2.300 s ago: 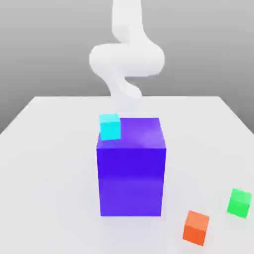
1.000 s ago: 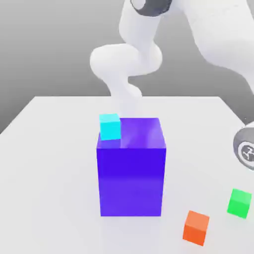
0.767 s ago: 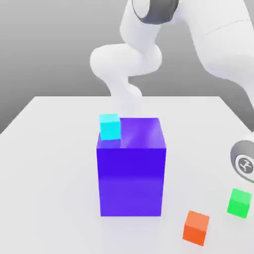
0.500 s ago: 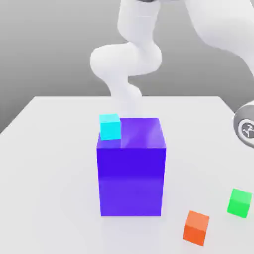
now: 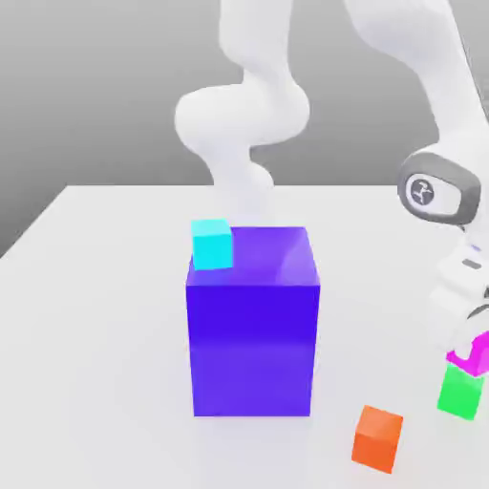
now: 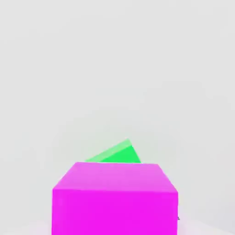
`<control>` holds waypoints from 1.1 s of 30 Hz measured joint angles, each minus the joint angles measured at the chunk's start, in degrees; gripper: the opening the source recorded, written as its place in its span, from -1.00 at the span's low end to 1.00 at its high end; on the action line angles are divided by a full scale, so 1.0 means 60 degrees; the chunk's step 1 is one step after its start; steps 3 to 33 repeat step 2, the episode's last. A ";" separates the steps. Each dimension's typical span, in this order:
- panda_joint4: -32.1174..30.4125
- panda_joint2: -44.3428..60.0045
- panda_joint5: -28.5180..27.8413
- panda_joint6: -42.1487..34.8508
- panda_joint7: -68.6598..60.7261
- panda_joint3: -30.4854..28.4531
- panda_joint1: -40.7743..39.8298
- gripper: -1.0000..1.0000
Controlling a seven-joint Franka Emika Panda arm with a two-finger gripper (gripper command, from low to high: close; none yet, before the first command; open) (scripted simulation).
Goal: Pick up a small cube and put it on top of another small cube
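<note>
Two cubes matter here and they're nearly together. The pincer (image 5: 475,350) sits at the exterior view's right edge with the magenta cube (image 5: 471,355) in its hold, closed around it as far as I can judge (the fingers themselves are mostly cut off at the frame edge, but the cube is off the desk (image 5: 95,315) and hanging right under the hand, so it's carried). The green cube (image 5: 460,392) stands on the desk directly below, and the magenta one looks just above it, maybe touching, I can't tell which.

So I'd say the pickup is done and the carry is basically done. What's left: settle the magenta cube squarely on the green one, let go, back off.

The exterior view gives the whole layout: big purple block (image 5: 253,329) mid-desk with a cyan cube (image 5: 212,244) near its top corner, and an orange cube (image 5: 376,437) close to the green one, none of it involved. The hand view shows none of that, but it does show something useful: magenta cube (image 6: 114,197) up close with a wedge of the green cube (image 6: 117,153) peeking out beyond it, turned at an angle to it. So the two aren't lined up square yet, and the overlap could be off.
</note>
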 joint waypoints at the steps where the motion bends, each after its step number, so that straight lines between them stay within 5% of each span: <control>1: 0.0000 0.0000 0.0000 0.0000 0.0000 0.0000 0.0000 1.00; 33: 0.0000 0.0000 0.0000 0.0000 0.0000 0.0000 0.0000 1.00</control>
